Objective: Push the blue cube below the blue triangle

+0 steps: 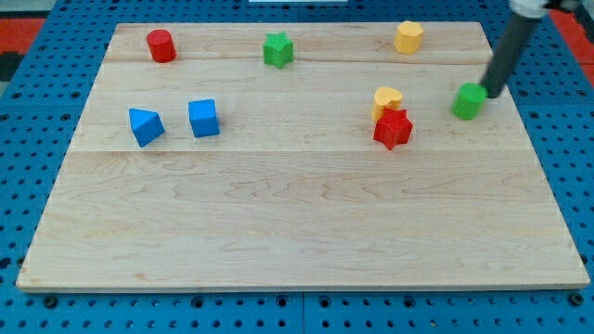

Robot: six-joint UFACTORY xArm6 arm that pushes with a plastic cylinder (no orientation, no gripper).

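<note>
My tip (489,94) stands at the view's right, touching or just beside the green block (469,102); it is a bare rod with no jaws to open or close; to the left, the yellow block (388,97) touches the red block (393,129); far at the view's left, the blue cube (203,118) sits just right of the blue triangle (146,126), on the wooden board (297,232).

Board (297,213): pale wood, grain lines being shown, smooth matt finish. Surround (56,56): blue perforated panel, slight sheen being seen. Blue cube (203,118) and blue triangle (146,126): smooth, solid-coloured, plastic-like look, soft sheen. Rod ending in my tip (486,95): dark, matt, material being left unclear.
</note>
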